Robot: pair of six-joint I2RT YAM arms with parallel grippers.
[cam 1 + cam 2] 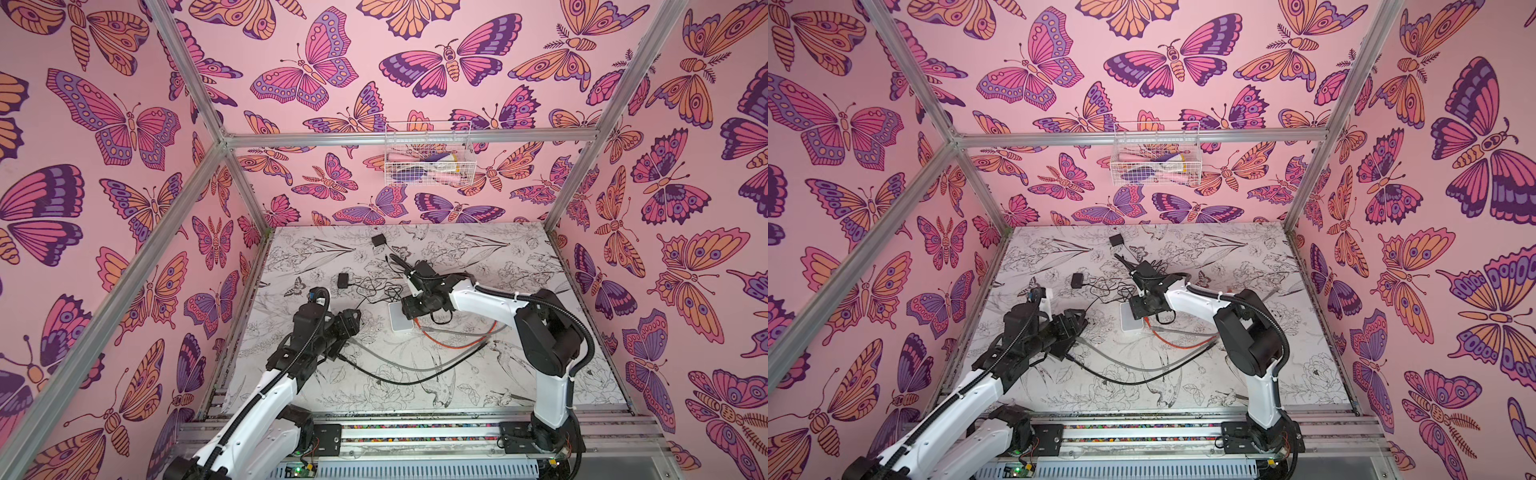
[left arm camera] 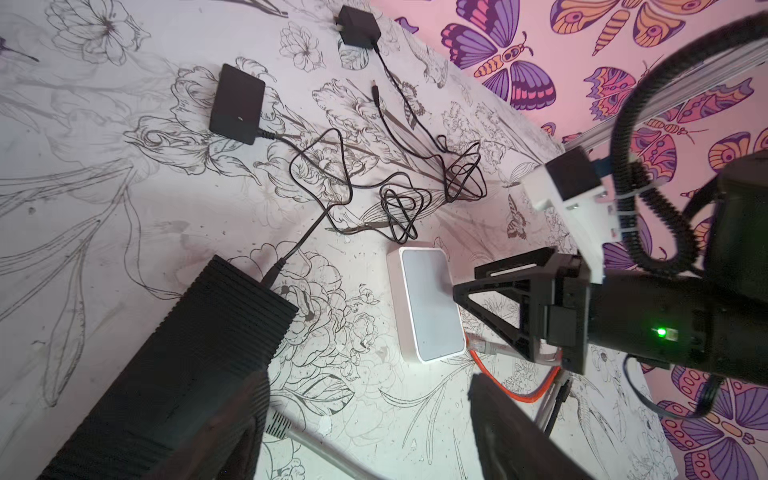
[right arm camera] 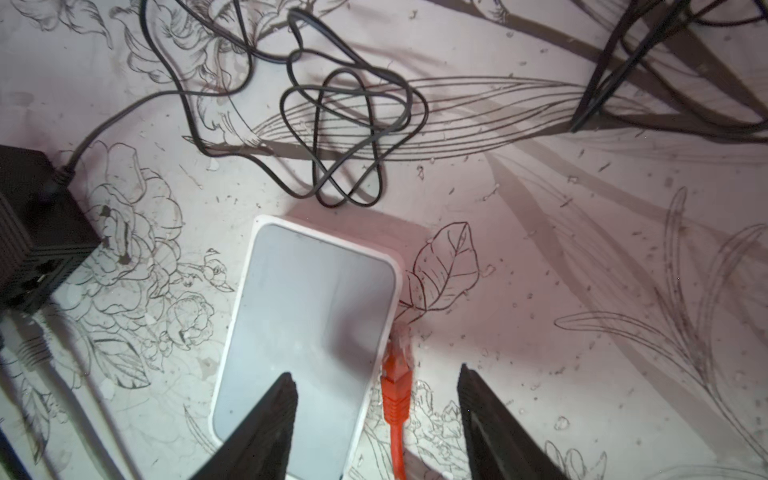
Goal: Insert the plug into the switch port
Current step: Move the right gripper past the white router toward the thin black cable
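Right claw (image 3: 374, 419) is wide open and holds nothing. Its two black fingers (image 3: 266, 424) stand either side of the orange plug (image 3: 397, 374) without touching it, one of them over the white switch (image 3: 307, 324).

The switch lies flat on the flower-print surface (image 3: 582, 249), near the middle in both top views and partly hidden under the right claw (image 1: 399, 322). The orange plug lies along the switch's side wall. Its clear tip touches that wall at a port, but I can't tell if it is fully seated. The orange cable (image 1: 453, 343) trails off across the surface and under the right arm's forearm.

Left claw (image 2: 370, 436) is also wide open and empty. It hangs over the surface, well apart from the switch. A black ribbed box (image 2: 187, 353) sits just beside one of its fingers, with a thin black lead plugged into the box's end.

Two black adapters (image 2: 237, 99) (image 2: 357, 27) lie farther back, and their tangled black cord (image 3: 349, 137) is bunched just behind the switch. A grey cable (image 1: 395, 365) and a black cable (image 1: 399, 380) curve across the surface between the two arms.
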